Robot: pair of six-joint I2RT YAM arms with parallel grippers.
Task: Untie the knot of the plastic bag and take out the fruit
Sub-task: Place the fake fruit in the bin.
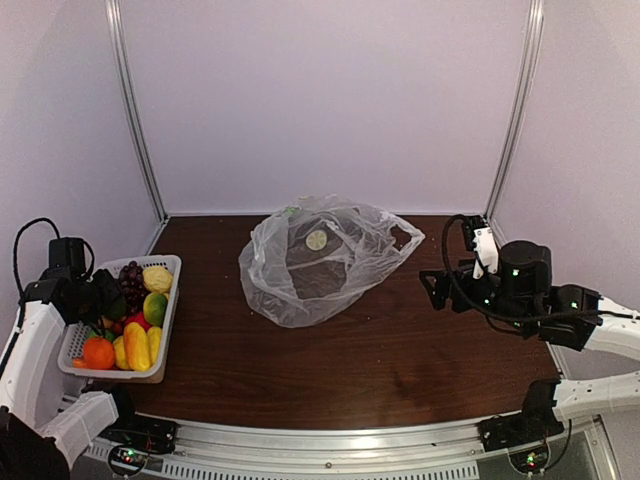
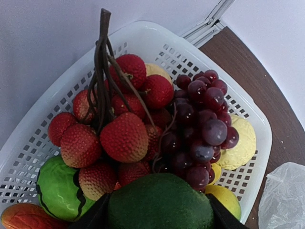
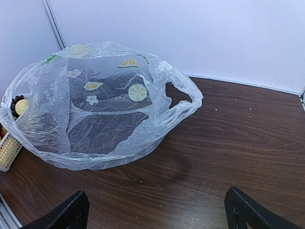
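The clear plastic bag (image 1: pixel 318 262) lies open and slack mid-table, printed with lemon slices; it also shows in the right wrist view (image 3: pixel 95 119). Its handle loop (image 3: pixel 183 95) hangs loose and no knot shows. I see no fruit inside it. My left gripper (image 2: pixel 157 218) is around a dark green fruit (image 2: pixel 159 198) just above the white basket (image 2: pixel 43 124). In the basket lie red bumpy fruit (image 2: pixel 124 136), purple grapes (image 2: pixel 200 124), a lemon (image 2: pixel 240 143), an orange (image 1: pixel 98 352) and a mango (image 1: pixel 136 345). My right gripper (image 3: pixel 157 214) is open and empty over the table, right of the bag.
The basket (image 1: pixel 170 305) stands at the table's left edge beside the left arm (image 1: pixel 40 330). White walls with metal posts (image 1: pixel 135 110) close in the back and sides. A corner of the bag (image 2: pixel 286 195) shows in the left wrist view.
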